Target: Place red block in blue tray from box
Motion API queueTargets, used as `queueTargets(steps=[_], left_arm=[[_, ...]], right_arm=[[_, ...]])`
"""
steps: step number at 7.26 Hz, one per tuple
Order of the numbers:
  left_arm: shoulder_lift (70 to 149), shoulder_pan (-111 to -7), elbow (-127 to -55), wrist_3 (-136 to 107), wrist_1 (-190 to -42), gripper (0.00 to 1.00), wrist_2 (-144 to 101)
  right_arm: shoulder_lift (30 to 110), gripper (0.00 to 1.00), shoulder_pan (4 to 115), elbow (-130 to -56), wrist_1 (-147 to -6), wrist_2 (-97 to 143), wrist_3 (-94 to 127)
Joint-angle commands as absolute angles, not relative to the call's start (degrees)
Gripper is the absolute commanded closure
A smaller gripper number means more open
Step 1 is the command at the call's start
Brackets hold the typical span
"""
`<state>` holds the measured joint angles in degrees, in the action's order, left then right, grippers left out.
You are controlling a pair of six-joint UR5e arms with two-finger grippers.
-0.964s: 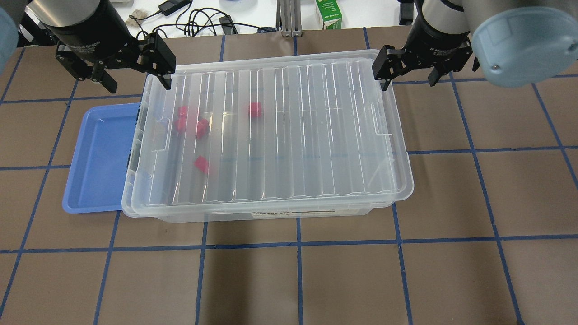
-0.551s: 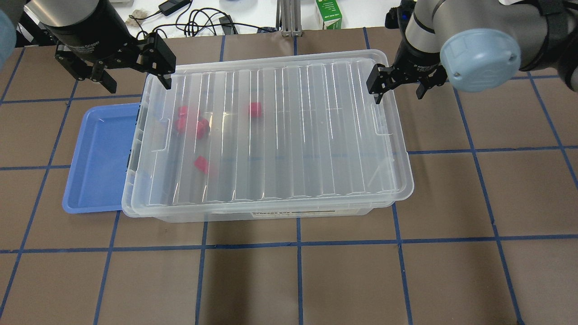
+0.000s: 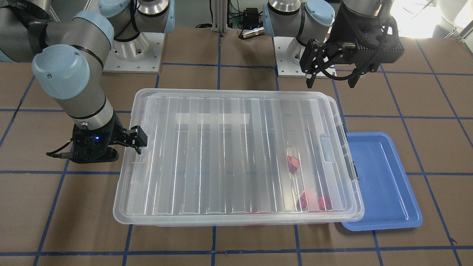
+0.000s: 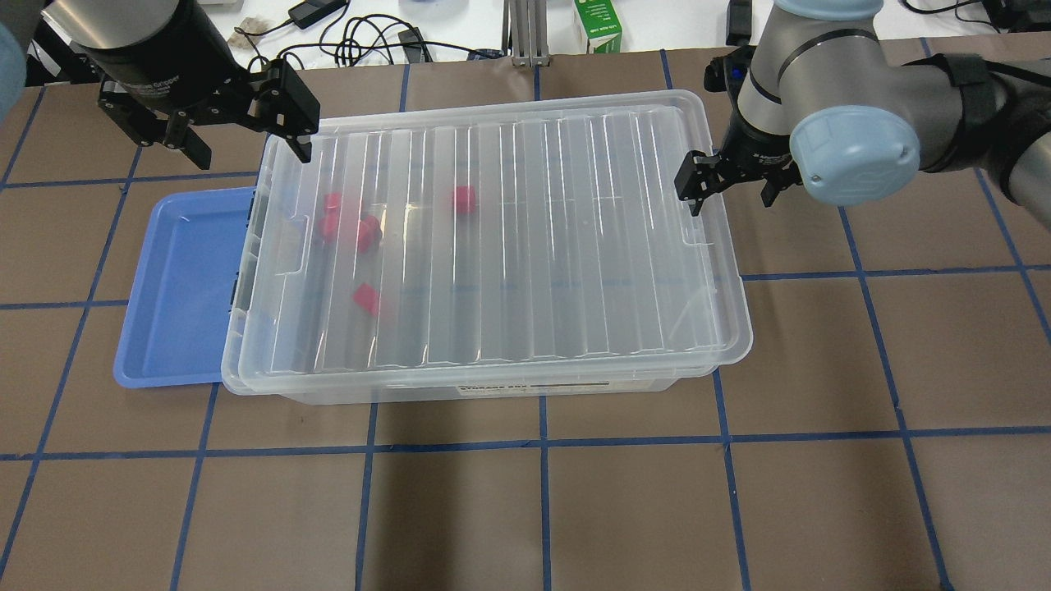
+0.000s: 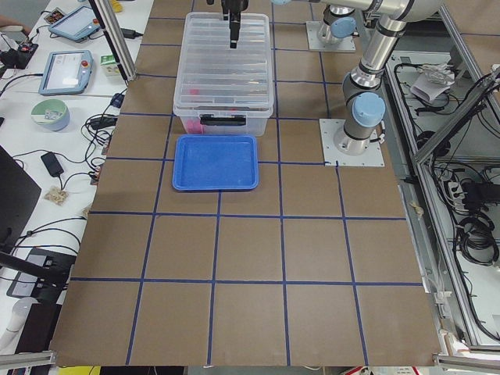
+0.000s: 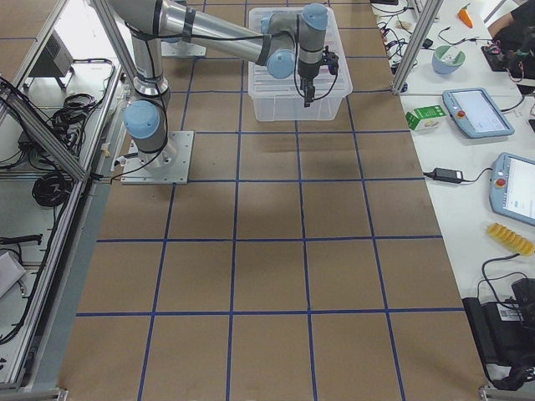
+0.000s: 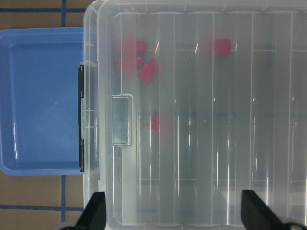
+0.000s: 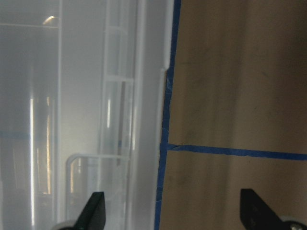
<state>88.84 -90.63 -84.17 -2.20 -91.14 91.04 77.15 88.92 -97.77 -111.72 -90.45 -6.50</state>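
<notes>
Right gripper (image 8: 175, 218): two black fingertips (image 8: 97, 208) at the bottom edge, spread wide, nothing between them. One is over the ribbed clear lid (image 8: 72, 96) of the box (image 8: 146, 57), the other over the brown table (image 8: 240, 72). The box rim runs top to bottom just beside a blue tape line (image 8: 164, 124); a crossing tape line (image 8: 230, 151) branches across the table.
</notes>
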Motion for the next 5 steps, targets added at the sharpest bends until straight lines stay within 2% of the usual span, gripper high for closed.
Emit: queueTargets(steps=[1,5], left_arm=[[88.77,-90.7,-83.94,-2.2,-91.14,0.0,91.23],[88.94,-90.79,-84.02,-2.2,-91.23,0.0,91.14]], right_arm=[[77.26,0.0,85.53,-98.53,-112.5,-91.05,-10.0],[77.26,0.0,79.12,-98.53,-112.85,-90.97,-17.56]])
